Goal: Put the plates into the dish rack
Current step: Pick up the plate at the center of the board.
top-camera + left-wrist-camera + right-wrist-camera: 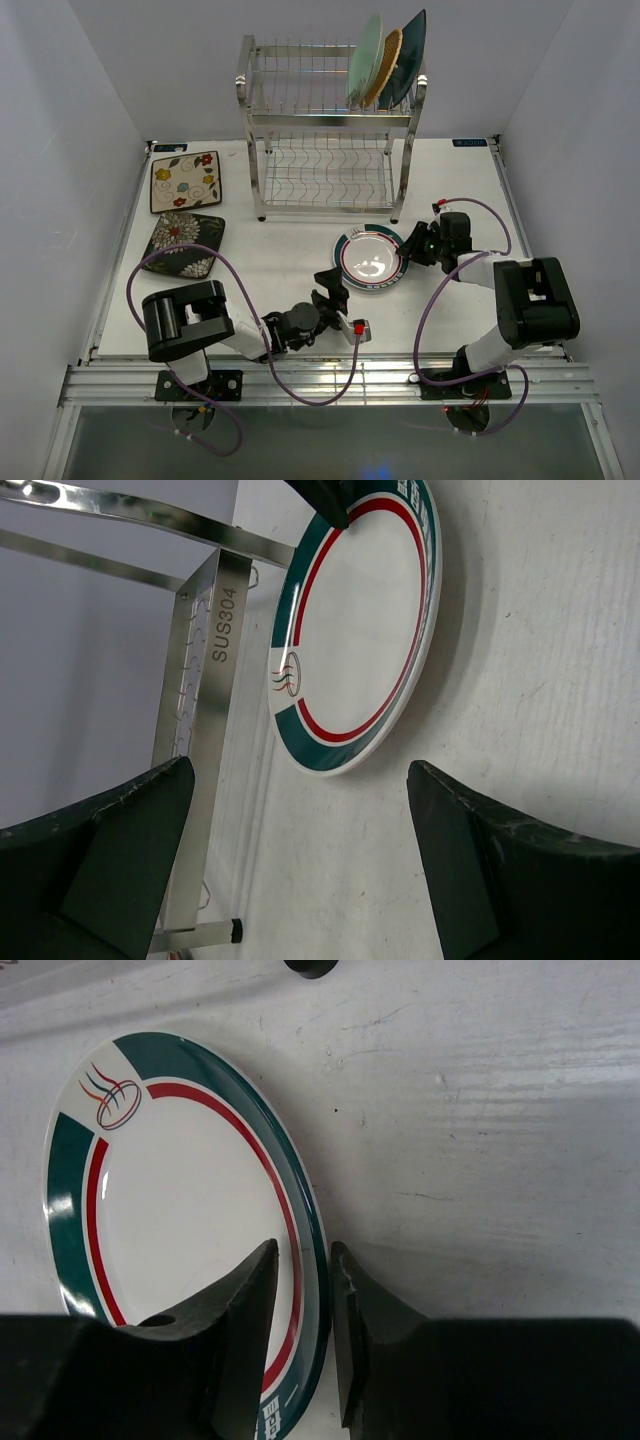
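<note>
Pickup step: my right fingers (240, 1340) pinch the striped plate (180, 1210) by its rim, left fingers (110, 850) apart; next I should lift it to the rack (330, 120).

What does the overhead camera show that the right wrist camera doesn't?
Only the overhead view shows the dish rack with three plates standing in its top tier, plus a cream floral plate and a dark floral plate at the table's left. Only the wrist view shows the right hand with a finger on each side of the striped plate rim, and the plate's small logo. Both show that plate lying on the white table.
</note>
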Action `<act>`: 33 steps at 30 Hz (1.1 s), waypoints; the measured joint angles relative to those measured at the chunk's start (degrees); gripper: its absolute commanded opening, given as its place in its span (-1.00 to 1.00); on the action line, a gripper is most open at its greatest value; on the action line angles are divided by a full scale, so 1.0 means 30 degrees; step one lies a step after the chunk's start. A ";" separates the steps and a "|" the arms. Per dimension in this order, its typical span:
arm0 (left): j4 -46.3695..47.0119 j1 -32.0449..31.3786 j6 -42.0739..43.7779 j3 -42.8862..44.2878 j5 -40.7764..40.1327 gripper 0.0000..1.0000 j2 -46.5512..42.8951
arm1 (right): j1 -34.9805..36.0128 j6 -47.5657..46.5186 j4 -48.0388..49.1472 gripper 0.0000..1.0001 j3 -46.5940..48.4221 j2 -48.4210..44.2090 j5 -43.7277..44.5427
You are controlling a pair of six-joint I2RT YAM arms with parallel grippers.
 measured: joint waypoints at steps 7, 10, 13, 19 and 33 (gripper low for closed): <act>-0.0189 0.0000 -0.0087 0.0000 0.0044 0.96 -0.0051 | -0.0007 0.0262 0.0415 -0.84 0.0000 0.0044 -0.0750; -0.0197 -0.0007 -0.0087 0.0000 0.0044 0.96 -0.0051 | 0.0000 0.0532 0.0933 -0.84 0.0189 0.0044 -0.1326; -0.0197 -0.0015 -0.0080 0.0000 0.0051 0.96 -0.0051 | 0.0015 0.0678 0.1202 -0.84 0.0255 0.0044 -0.1603; -0.0204 -0.0051 -0.0080 0.0000 0.0058 0.96 -0.0051 | 0.0015 0.1107 0.1151 -0.84 0.0248 -0.0350 -0.2215; -0.2871 -0.0393 -0.1712 0.0197 0.1151 0.96 -0.1151 | 0.0262 0.3213 0.0073 -0.84 -0.0568 -0.2448 -0.2237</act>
